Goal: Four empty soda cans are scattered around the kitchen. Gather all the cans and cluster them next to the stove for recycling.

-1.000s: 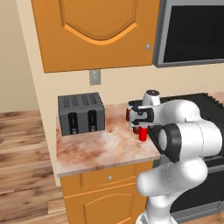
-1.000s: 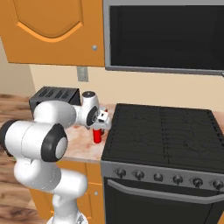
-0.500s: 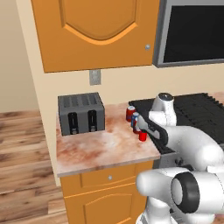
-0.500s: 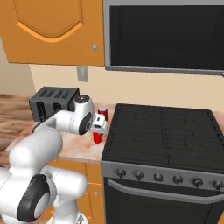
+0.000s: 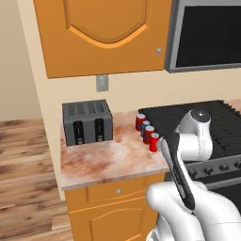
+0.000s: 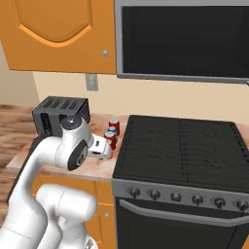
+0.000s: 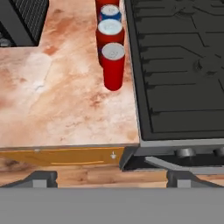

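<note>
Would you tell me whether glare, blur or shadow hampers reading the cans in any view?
Hand view: soda cans sharp, evenly lit, no glare. Left base view: cans small, slightly soft, partly overlapping. Right base view: the arm crowds them; flat rendered lighting, barely any shadows.

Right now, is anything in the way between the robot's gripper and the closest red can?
Nothing visible is. In the hand view the gripper is open and pulled back past the counter's front edge, and bare marbled counter lies between it and the nearest red can. The other cans line up behind that one, right beside the stove.
</note>
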{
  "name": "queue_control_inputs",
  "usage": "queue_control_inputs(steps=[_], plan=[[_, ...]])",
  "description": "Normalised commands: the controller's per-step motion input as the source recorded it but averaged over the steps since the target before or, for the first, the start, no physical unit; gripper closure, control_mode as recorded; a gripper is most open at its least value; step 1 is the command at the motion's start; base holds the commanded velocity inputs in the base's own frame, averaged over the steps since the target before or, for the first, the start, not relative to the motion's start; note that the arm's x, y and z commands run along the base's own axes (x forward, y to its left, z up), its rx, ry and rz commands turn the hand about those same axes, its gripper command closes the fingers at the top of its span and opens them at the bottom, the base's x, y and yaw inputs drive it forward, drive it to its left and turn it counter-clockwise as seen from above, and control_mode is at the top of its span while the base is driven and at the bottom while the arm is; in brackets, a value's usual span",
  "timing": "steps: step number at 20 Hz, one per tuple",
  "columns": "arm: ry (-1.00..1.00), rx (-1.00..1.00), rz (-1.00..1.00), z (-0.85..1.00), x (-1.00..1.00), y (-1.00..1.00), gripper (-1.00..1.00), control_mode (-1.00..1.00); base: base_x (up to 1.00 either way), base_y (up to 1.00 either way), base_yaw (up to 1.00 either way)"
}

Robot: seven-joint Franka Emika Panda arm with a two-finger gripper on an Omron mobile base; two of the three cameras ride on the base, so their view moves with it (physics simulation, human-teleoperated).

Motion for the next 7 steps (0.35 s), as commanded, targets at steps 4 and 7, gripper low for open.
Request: queue_control_inputs(steps=[4,7], plan=[[-0.09,0.0,0.0,0.69,-0.85,0.0,-1.0,-1.0,0.0,0.0,0.0],[-0.1,0.0,0.0,0.87,-0.7,0.0,-1.0,-1.0,0.0,0.0,0.0]])
